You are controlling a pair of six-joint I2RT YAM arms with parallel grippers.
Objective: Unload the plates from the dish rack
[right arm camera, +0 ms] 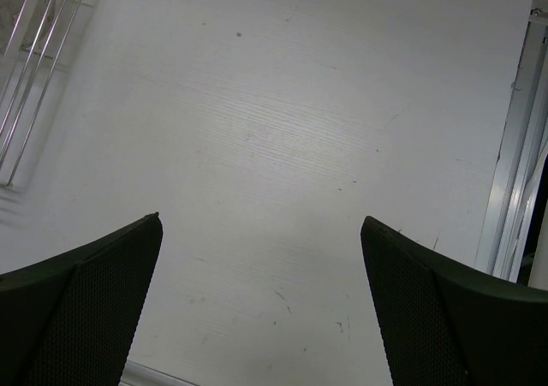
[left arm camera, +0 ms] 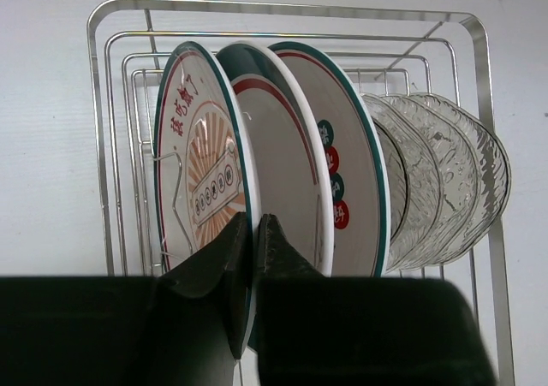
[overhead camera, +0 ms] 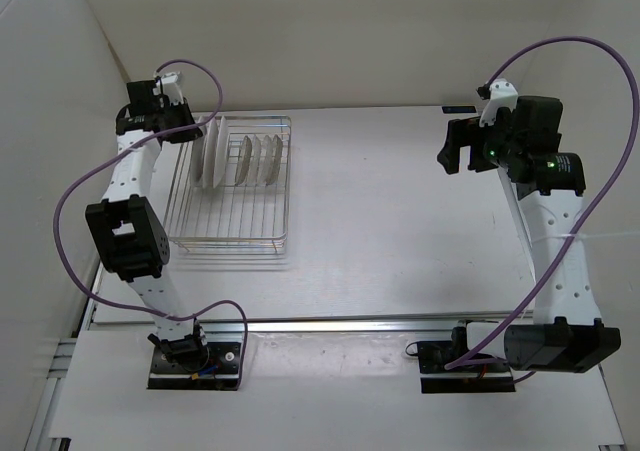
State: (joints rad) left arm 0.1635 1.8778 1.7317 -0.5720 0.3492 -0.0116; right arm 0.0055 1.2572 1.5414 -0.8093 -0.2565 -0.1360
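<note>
white wood-grain table [overhead camera: 400, 211], plain white walls [overhead camera: 350, 31], even light

Bright, even light from above is recorded; soft shadows are cast on the surface [overhead camera: 400, 201]. The left pincer [left arm camera: 254, 223] is rendered dark, blurred.

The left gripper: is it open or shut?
Shut. The left gripper pinches the rim of the leftmost white green-rimmed round plate, upright in the silver wire dish rack.
</note>
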